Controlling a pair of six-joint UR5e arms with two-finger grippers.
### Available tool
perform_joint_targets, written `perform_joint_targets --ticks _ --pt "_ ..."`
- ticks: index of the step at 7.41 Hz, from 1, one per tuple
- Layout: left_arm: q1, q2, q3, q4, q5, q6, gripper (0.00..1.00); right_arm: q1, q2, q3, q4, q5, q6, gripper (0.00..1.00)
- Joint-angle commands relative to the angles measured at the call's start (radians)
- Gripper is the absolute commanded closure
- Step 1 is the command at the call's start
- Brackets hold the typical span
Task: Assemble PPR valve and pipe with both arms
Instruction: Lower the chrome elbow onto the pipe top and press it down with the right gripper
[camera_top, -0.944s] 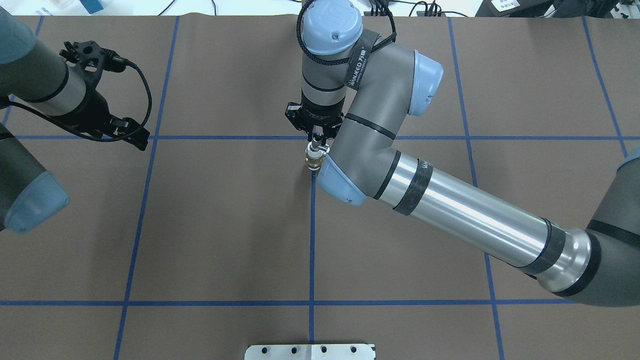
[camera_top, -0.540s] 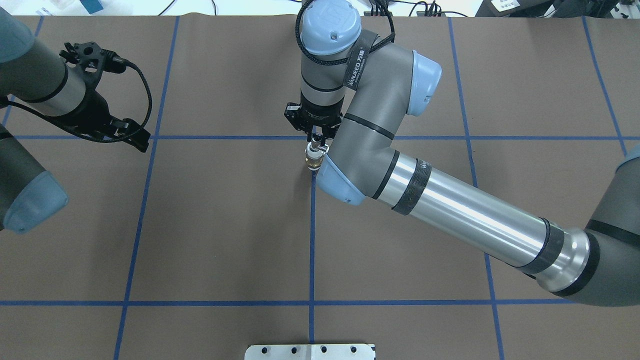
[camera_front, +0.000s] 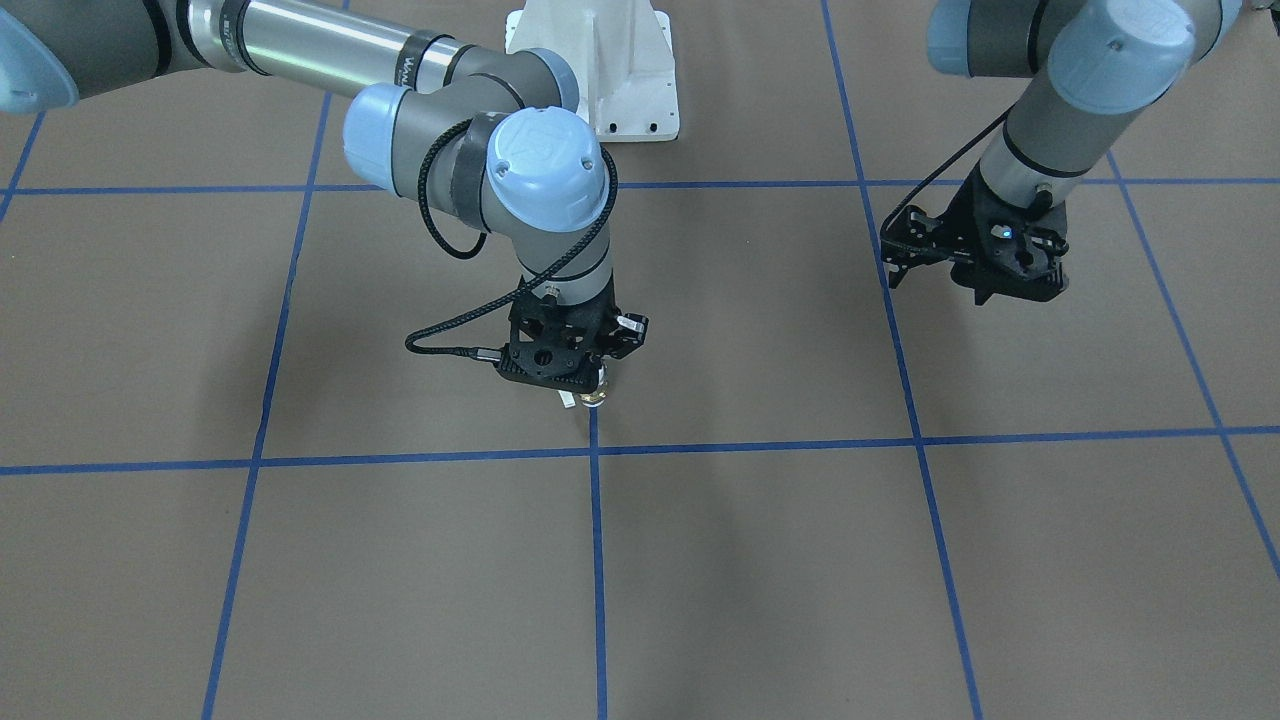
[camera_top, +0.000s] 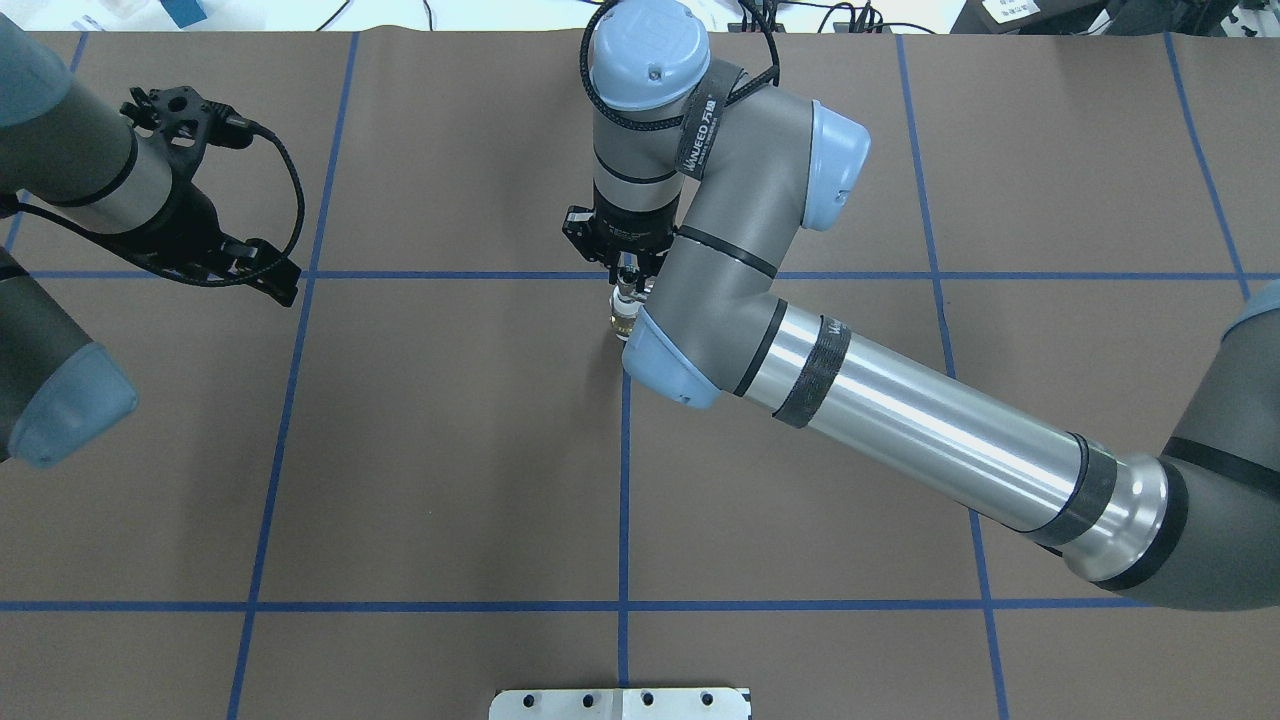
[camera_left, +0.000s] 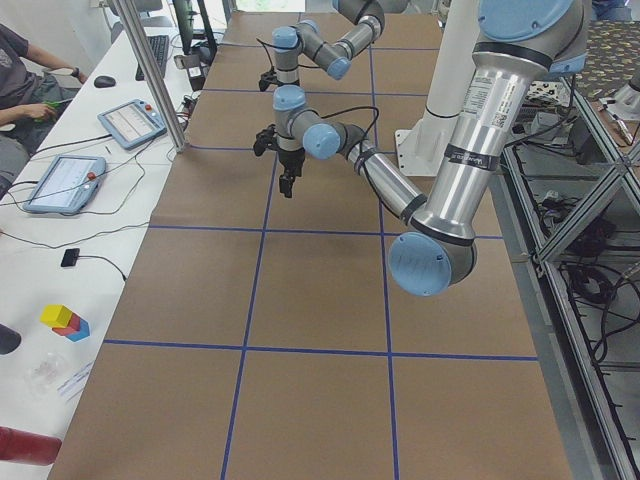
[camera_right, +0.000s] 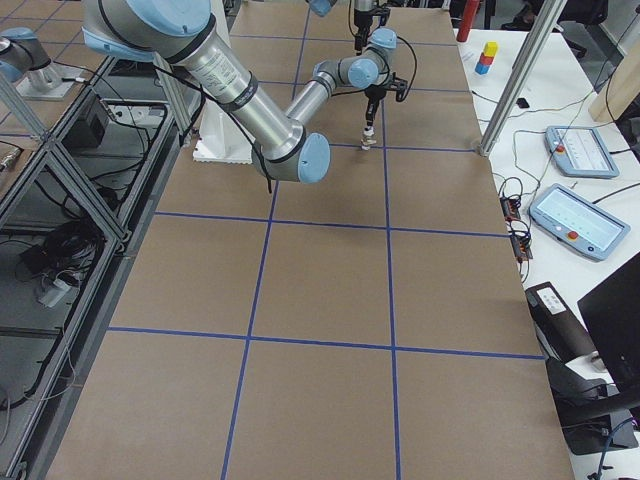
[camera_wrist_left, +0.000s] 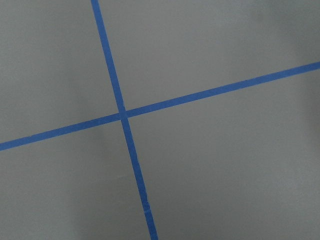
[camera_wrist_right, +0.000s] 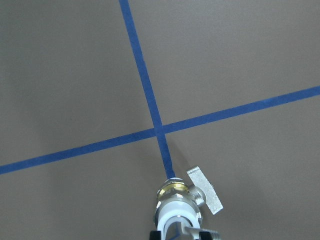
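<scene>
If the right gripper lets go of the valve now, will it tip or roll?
Probably tips: the PPR valve hangs end-down in the right gripper, narrow-based, its handle jutting sideways. Unlikely to roll far; the handle should stop it. The brass middle suggests some heft.

White-and-brass PPR valve (camera_wrist_right: 176, 204), upright
</scene>
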Motion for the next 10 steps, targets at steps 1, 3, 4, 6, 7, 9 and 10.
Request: perform_joint_targets --ticks 1,3,4,6,7,9,10 --pt "0.000 -0.001 0.001 0.000 0.000 0.000 0.01 -0.005 0.002 0.000 0.002 -0.008 -0.003 1.00" --pt "0.000 -0.001 0.003 0.000 0.000 0.000 0.01 -0.007 0.002 -0.001 0.000 -0.010 -0.003 0.72" --pt "0.002 -0.003 0.003 0.000 0.000 0.000 0.01 -0.007 0.002 -0.001 0.000 -0.010 -0.012 0.66" --pt "0.002 -0.003 0.003 0.000 0.000 0.000 0.01 -0.007 0.008 -0.005 0.000 -0.010 -0.013 0.61" --pt "0.002 -0.003 0.001 0.000 0.000 0.000 0.01 -0.007 0.006 -0.009 0.000 -0.010 -0.013 0.60" --pt "0.002 -0.003 0.001 0.000 0.000 0.000 0.01 -0.007 0.006 -0.011 0.000 -0.011 -0.013 0.58" --pt "0.000 -0.003 0.001 0.000 0.000 -0.002 0.01 -0.007 0.006 -0.011 0.000 -0.013 -0.013 0.54"
